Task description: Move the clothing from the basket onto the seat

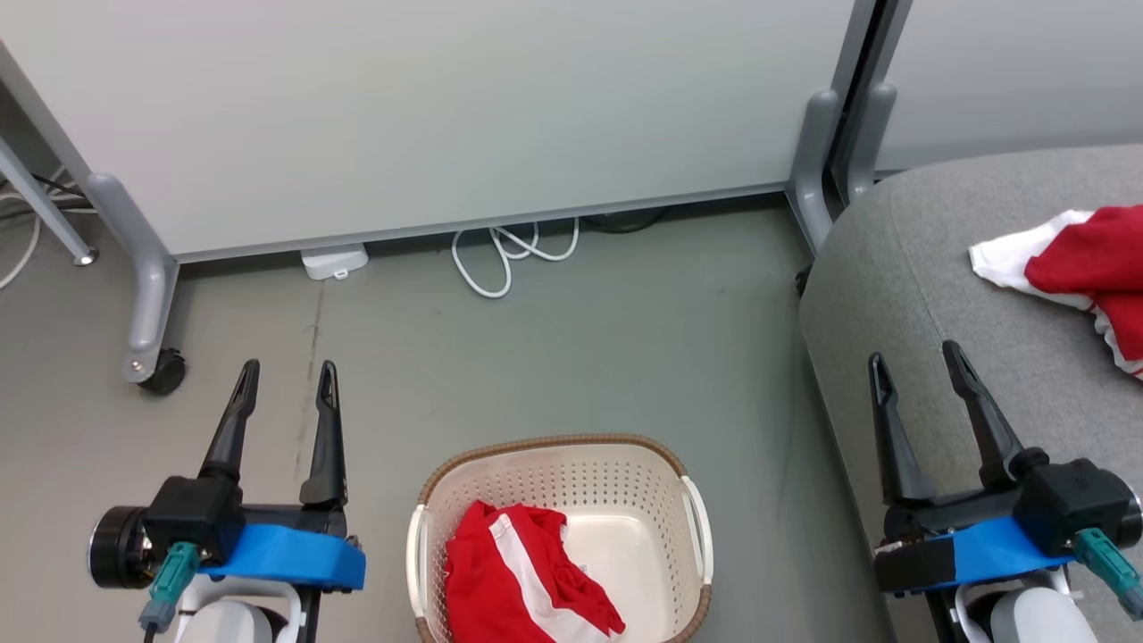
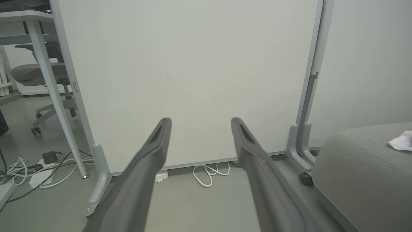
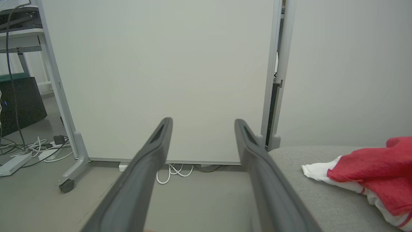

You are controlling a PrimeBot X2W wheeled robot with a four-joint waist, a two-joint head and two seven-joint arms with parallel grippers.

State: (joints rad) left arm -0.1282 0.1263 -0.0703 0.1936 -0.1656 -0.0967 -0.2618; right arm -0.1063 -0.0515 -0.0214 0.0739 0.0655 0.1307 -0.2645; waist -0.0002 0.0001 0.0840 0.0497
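Overhead, the head view has both arms reaching forward from the lower corners, fingers pointing toward the pale partition panel (image 1: pixel 446 116). The left end effector (image 1: pixel 288 368) is held over the grey floor (image 1: pixel 580 357), left of the basket (image 1: pixel 554 442), its two dark fingers spread wide and holding nothing. The right end effector (image 1: pixel 914 354) sits over the near edge of the seat (image 1: pixel 938 268), likewise wide open and empty. The basket stands on the floor between the two arms, and crumpled red and white clothing (image 1: pixel 518 580) lies in its left half. A second red and white garment (image 1: pixel 1085 259) lies on the seat at the picture's right edge, well apart from the right end effector.

From the left wrist view, the left arm's fingers (image 2: pixel 141 174) point at the panel with a wide, empty gap between them. A looped white cable (image 2: pixel 207 172) lies on the floor at the panel's foot, and the seat's rounded corner shows at the right, a white bit of cloth on it.

From the right wrist view, the right arm's fingers are just as far apart. The right finger crosses the seat's edge, and the second garment lies further right on the cushion, clear of it.
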